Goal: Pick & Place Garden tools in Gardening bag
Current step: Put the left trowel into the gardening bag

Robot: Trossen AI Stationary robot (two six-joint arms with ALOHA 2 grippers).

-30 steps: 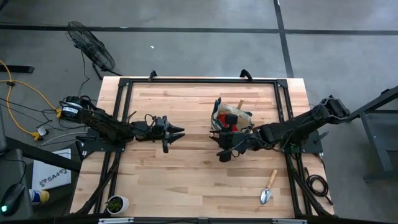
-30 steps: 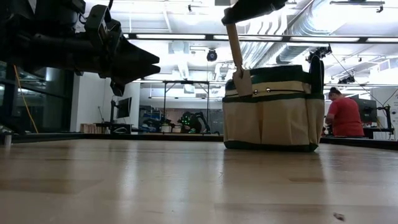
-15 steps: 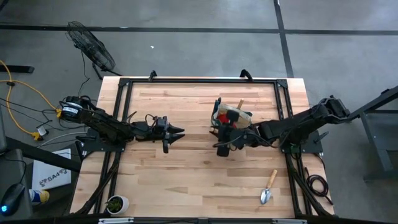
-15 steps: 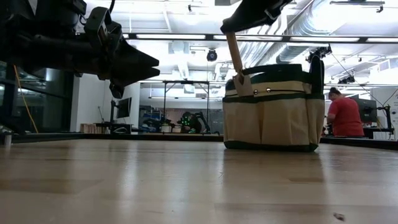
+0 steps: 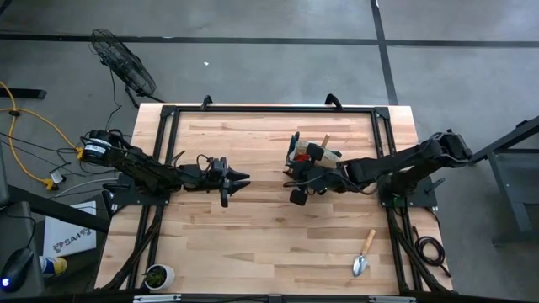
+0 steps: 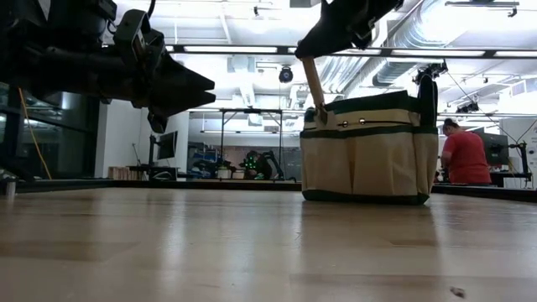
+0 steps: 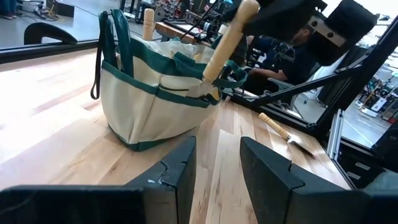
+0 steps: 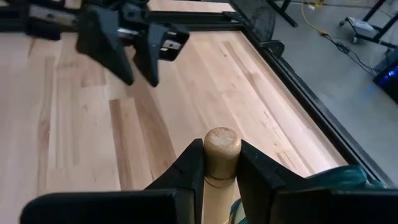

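Observation:
The beige gardening bag (image 5: pixel 324 156) with green trim stands on the table right of centre; it also shows in the low view (image 6: pixel 369 155) and the left wrist view (image 7: pixel 146 99). A wooden handle (image 7: pixel 148 22) sticks up out of it. My right gripper (image 8: pixel 221 155) is above the bag's left side, shut on a wooden-handled tool (image 6: pixel 312 80). My left gripper (image 5: pixel 239 178) hovers open and empty left of the bag, its fingers pointing at it. A wooden-handled trowel (image 5: pixel 364 252) lies flat on the table near the right front. My right gripper pinches the tool's wooden handle near its free end (image 8: pixel 221 163) between its two fingers, which lie across it. The rounded handle end (image 8: pixel 222 140) sticks out past the fingers. The tool hangs tilted, its metal end (image 7: pixel 200 90) down at the bag's rim.
A small white pot with a plant (image 5: pixel 157 275) stands at the near left corner. Black frame rails (image 5: pixel 269 109) run along the table's edges. A person in a red shirt (image 6: pixel 466 155) stands in the room beyond.
My right gripper has moved toward the table's far edge, over the bag, carrying the wooden-handled tool. The tool's metal end, which showed in front of the bag's rim, has sunk behind the rim. The handle leans over more.

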